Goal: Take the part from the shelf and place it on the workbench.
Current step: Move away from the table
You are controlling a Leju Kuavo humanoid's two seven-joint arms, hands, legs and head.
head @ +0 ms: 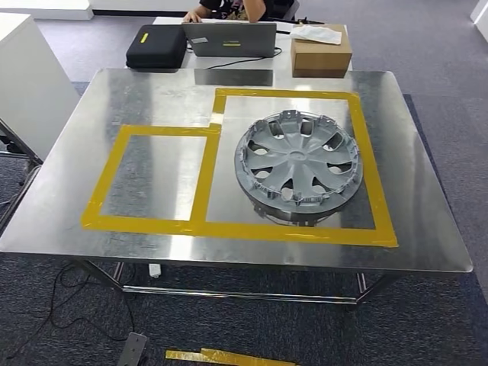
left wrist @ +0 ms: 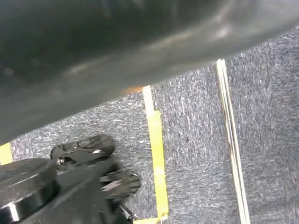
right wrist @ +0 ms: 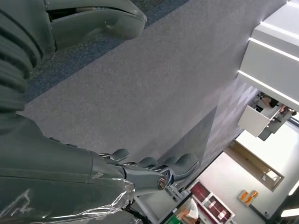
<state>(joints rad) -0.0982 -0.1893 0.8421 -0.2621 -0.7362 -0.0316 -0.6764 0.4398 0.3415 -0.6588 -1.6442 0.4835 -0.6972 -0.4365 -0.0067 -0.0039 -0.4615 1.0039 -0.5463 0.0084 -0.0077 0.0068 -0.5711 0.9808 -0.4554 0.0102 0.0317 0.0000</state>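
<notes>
The part (head: 299, 168), a grey wheel cover, lay flat on the workbench (head: 144, 99), inside the larger yellow tape outline (head: 368, 164). The left hand (left wrist: 95, 168) and right hand (right wrist: 148, 170) held nothing, fingers apart.

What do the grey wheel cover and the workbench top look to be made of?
Grey spoked wheel cover: probably moulded plastic with a matte silver-grey finish, judging by its thin spokes and rim clips. Shiny workbench top: sheet metal, likely steel, brushed and reflective, mirroring the laptop.
</notes>
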